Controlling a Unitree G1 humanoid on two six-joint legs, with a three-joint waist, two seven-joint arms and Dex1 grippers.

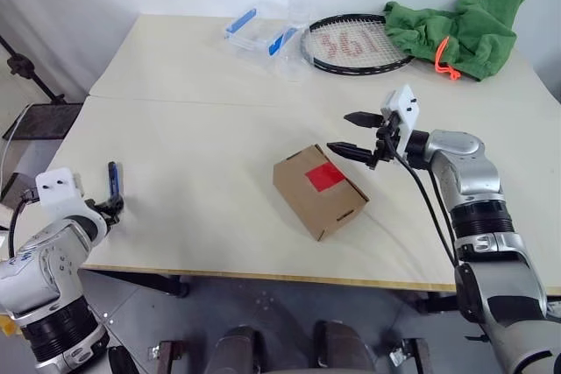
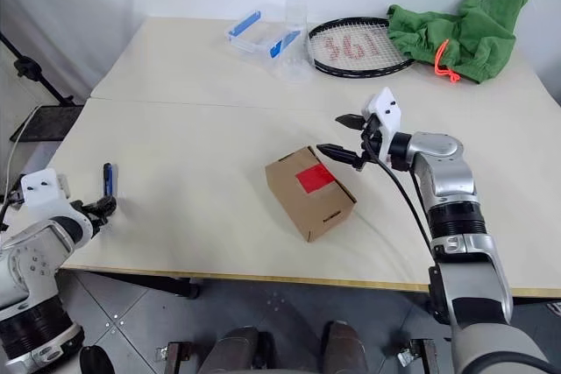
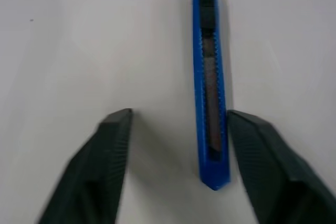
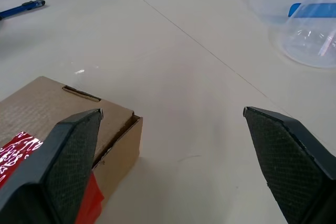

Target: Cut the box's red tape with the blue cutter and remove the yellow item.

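Note:
The brown cardboard box (image 1: 318, 190) lies closed near the middle of the table, with the red tape (image 1: 325, 176) across its top. Near the table's left edge lies the blue cutter (image 1: 113, 180). My left gripper (image 3: 178, 115) is open around it. In the left wrist view the cutter (image 3: 210, 87) lies flat on the table between the fingers, close against one of them. My right gripper (image 1: 340, 132) hovers open just past the box's far right corner, holding nothing. The yellow item is partly in view at the lower left edge of the left eye view.
At the back of the table are a clear container with blue clips (image 1: 259, 31), a clear cup (image 1: 298, 10), a racket (image 1: 355, 44) and a green cloth (image 1: 460, 28). The table's front edge (image 1: 263, 275) runs close below the box.

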